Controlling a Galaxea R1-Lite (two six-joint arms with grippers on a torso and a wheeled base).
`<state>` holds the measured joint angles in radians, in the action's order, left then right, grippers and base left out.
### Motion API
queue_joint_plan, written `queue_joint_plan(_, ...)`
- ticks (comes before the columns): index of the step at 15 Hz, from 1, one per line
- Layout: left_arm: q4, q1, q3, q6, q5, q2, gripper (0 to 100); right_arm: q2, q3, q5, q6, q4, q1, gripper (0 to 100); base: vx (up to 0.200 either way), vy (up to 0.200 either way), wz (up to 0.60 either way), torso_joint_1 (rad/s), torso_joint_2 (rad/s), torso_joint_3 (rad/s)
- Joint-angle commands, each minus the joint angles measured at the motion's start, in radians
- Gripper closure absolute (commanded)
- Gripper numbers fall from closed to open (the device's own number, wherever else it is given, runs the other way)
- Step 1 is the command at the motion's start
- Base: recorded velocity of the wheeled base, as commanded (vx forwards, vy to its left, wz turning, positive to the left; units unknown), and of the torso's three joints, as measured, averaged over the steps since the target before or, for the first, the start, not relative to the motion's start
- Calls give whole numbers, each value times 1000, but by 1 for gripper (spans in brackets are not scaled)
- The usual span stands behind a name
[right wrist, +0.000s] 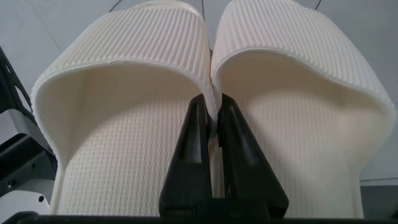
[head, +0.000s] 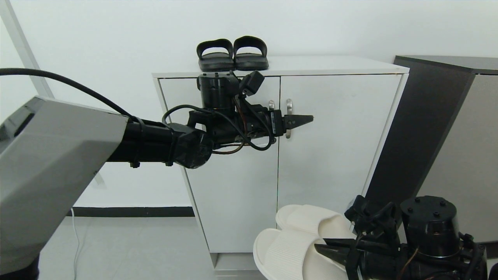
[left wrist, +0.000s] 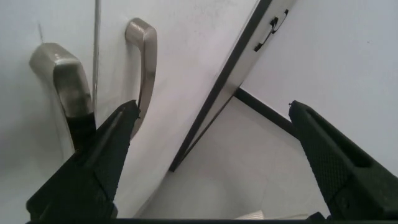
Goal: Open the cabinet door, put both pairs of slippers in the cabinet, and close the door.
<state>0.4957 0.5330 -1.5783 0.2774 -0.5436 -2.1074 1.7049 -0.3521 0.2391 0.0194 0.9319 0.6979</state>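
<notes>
Door-opening step: my left end effector, jaws wide, sits at the cabinet handle; next I should close and pull. Meanwhile my right end effector clamps the white slippers.

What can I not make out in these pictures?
- Cabinet inside: head view, hidden behind the shut doors.
- Whether the left tool touches a handle: left wrist view, one finger overlaps it, so contact cannot be told.
- White slippers: head view, cut off by the bottom edge and partly hidden behind the right arm.
</notes>
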Motion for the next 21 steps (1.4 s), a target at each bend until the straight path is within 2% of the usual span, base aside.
queue_joint_plan(1,-2,4,-19,2,2,-17,0,1,-1,0,1,1,0,100,0,0,0,0,0,0)
queue_joint_plan(6,-8,12,-45,2,2,-40,0,1,1,0,1,1,0,100,0,0,0,0,0,0)
queue_joint_plan(7,-8,12,-45,2,2,-43,100,1,2,0,1,1,0,100,0,0,0,0,0,0)
queue_joint_plan(12,-5,13,-12,17,4,-11,100,1,10,5,1,1,8,100,0,0,0,0,0,0)
queue_joint_plan(16,23,39,130,16,7,92,100,-7,35,19,1,10,31,100,0,0,0,0,0,0)
queue_joint_plan(18,38,47,187,14,42,132,100,-25,59,71,1,42,32,100,0,0,0,0,0,0)
queue_joint_plan(21,64,73,297,12,48,218,100,-44,88,126,10,50,34,100,0,0,0,0,0,0)
